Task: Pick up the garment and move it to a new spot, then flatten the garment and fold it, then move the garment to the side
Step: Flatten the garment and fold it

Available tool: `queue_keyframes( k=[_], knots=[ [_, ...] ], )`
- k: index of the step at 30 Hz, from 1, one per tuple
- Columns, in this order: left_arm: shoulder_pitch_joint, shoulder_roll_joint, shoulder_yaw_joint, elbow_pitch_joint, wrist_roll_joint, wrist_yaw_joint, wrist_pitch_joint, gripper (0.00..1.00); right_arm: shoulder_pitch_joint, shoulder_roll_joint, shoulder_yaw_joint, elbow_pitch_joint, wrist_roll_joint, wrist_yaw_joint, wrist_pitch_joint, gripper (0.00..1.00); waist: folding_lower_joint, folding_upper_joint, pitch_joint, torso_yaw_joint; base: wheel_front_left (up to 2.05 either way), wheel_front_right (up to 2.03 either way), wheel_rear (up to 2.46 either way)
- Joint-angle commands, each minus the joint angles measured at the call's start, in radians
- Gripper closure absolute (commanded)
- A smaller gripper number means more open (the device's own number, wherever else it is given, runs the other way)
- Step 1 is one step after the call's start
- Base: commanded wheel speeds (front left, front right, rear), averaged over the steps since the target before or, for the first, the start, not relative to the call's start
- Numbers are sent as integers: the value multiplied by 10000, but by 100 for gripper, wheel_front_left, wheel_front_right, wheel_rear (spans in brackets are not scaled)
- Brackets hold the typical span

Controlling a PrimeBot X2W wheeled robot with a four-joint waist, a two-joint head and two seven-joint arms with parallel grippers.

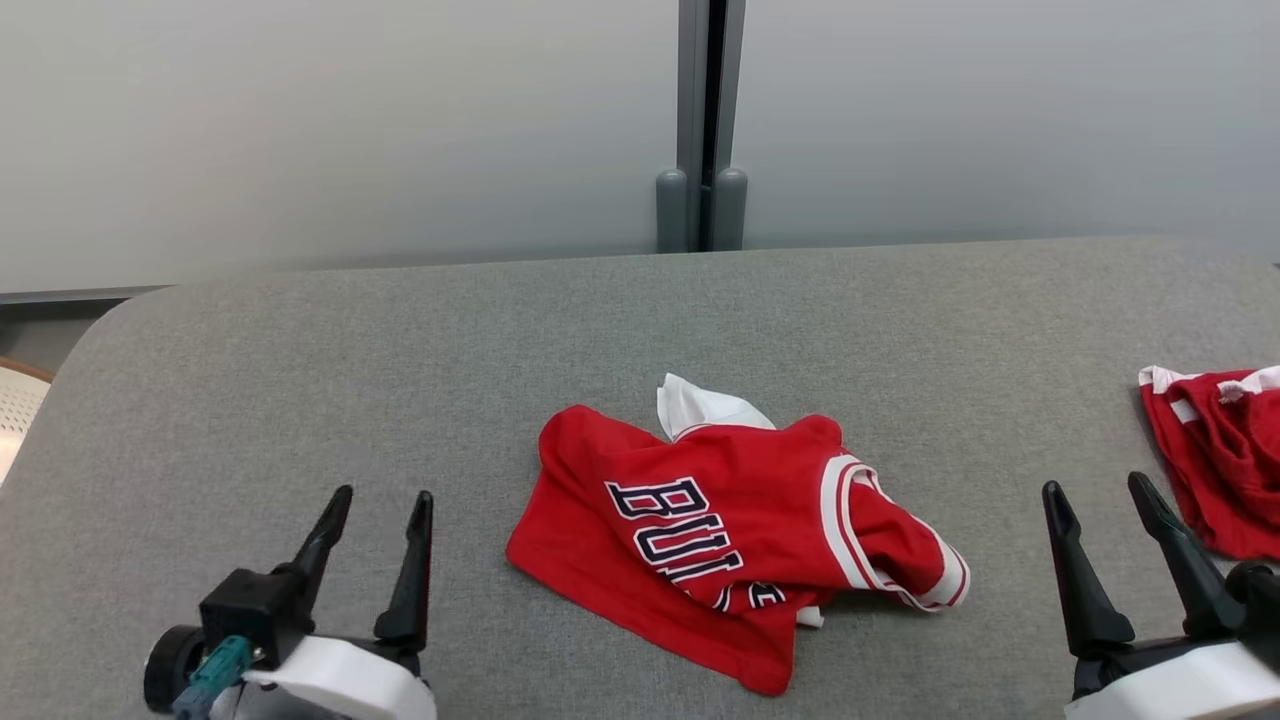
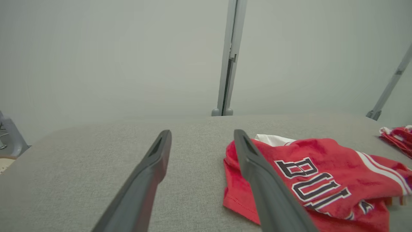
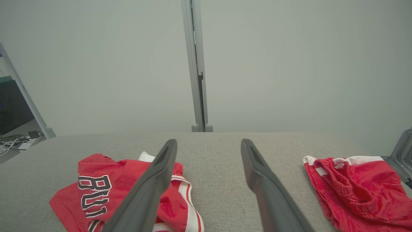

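Observation:
A crumpled red jersey, the garment (image 1: 730,530), with dark lettering and white trim lies in the middle of the grey padded table (image 1: 420,370). The left wrist view has the garment (image 2: 322,183) at the right, partly behind the right-hand finger. My left gripper (image 1: 382,506) stands open at the lower left, a short way left of it, nothing between its fingers. At the lower right my right gripper (image 1: 1100,495) is open too, off the garment's right side. In the right wrist view the garment (image 3: 103,190) lies at the lower left.
A second red garment with white trim (image 1: 1220,450) lies bunched at the table's right edge, close beside my right gripper. A grey post (image 1: 703,130) rises behind the table against a pale wall. The table's left corner is rounded, and a pale chair edge (image 1: 15,410) shows beyond it.

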Motion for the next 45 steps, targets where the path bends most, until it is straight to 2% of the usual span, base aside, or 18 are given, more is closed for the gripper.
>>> queue_keyframes(
  k=[1,3,7,15,16,17,19,23,28,38,39,41,45],
  knots=[
    [-452,-157,-218,276,29,-152,152,0,-171,-3,46,-79,35,0,61,0,0,-1,270,9,0,0,0],
    [-668,-204,-369,479,32,-243,240,0,-222,1,74,-121,40,0,66,0,0,-1,447,6,0,0,0],
    [-1484,-575,-785,1599,-143,-714,388,0,-461,26,242,-178,66,0,19,0,0,-1,1092,-104,0,0,0],
    [-2927,-1189,-1237,4752,-465,-1442,510,0,-953,72,375,111,138,0,-264,0,0,-1,1945,-384,0,0,0],
    [-3051,-1224,-1244,5081,-514,-1481,529,44,-993,77,371,143,144,0,-307,0,0,-1,1994,-407,0,0,0],
    [-3200,-1259,-1227,5359,-577,-1509,508,100,-1034,81,363,166,149,0,-338,0,0,-1,2044,-422,0,0,0],
    [-3394,-1330,-1238,5839,-672,-1610,442,100,-1067,96,326,230,156,0,-388,0,0,-1,2081,-426,0,0,0],
    [-3683,-1306,-1087,6100,-626,-1607,-345,100,-1138,106,238,297,190,0,-457,0,0,-1,2115,-357,0,0,0],
    [-3587,-1148,-817,5053,-532,-1363,-1070,100,-1094,127,21,284,187,0,-498,0,0,-1,2013,-160,0,0,0],
    [-2936,-195,-95,771,-256,-277,-795,100,-1141,170,-214,132,194,0,-474,0,0,-1,2064,165,0,0,0],
    [-2936,-195,-95,771,-256,-277,-795,100,-1141,170,-214,132,194,0,-474,0,0,-1,2064,165,0,0,0],
    [-2803,59,166,-63,-259,86,-410,100,-1230,204,-133,128,227,0,-521,0,0,-1,2120,75,0,0,0],
    [-2388,306,667,-242,-420,578,-33,100,-1256,263,-148,202,253,0,-611,0,0,-1,2206,-99,0,0,0]
  ],
)
